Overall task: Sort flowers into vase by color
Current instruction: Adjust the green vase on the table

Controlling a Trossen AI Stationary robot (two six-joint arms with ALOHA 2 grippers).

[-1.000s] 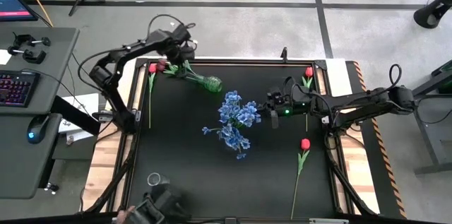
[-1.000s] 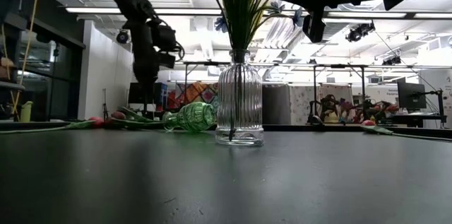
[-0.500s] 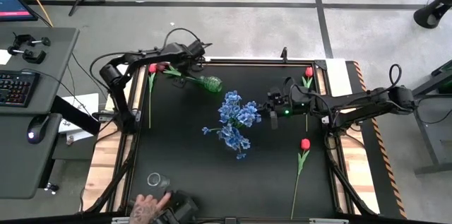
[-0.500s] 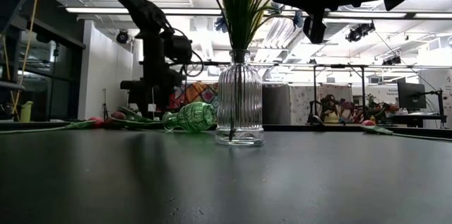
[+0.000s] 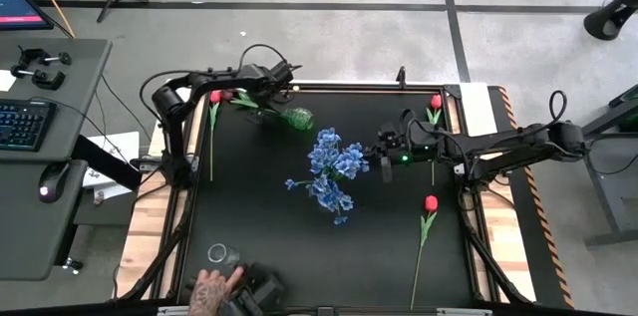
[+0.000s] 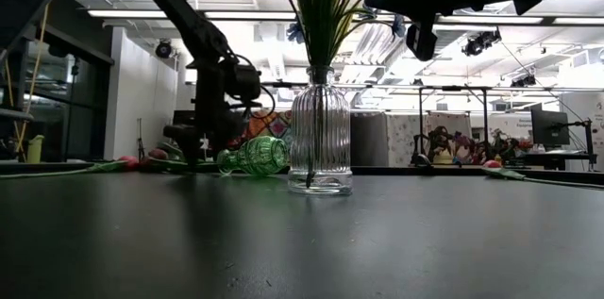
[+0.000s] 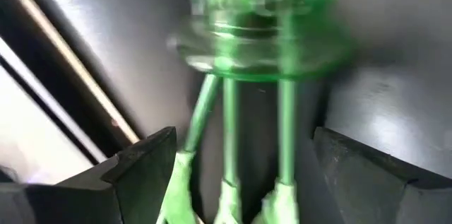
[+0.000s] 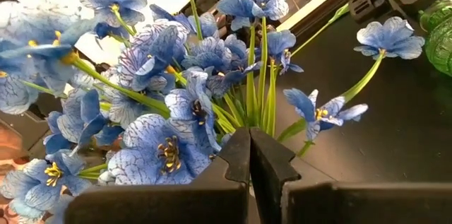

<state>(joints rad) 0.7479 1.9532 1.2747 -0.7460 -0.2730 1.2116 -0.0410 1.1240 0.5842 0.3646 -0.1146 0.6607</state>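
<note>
A green glass vase (image 5: 295, 117) lies on its side near the table's far left, with three green stems (image 7: 229, 125) sticking out of its mouth (image 7: 258, 19). My left gripper (image 7: 244, 139) is open and low over the table (image 6: 193, 139). One finger stands on each side of those stems, and I cannot tell whether they touch. Blue flowers (image 5: 334, 168) stand in a clear ribbed vase (image 6: 319, 143) mid-table. My right gripper (image 5: 387, 168) is shut and hovers just right of the blue blossoms (image 8: 176, 75). Red tulips lie flat on the table on the left (image 5: 214, 97), far right (image 5: 436, 103) and near right (image 5: 431, 202).
A person's hand (image 5: 209, 291) reaches in at the near edge beside a small clear glass (image 5: 219, 253). Dark tulip heads (image 5: 229, 90) lie by the far-left corner. Bare black tabletop lies between the blue flowers and the near edge.
My left gripper has come down and toward the table's right. It went from well above the far-left corner to table height at the green vase's mouth, and its fingers now stand astride the stems. A person's hand has come in at the near edge.
</note>
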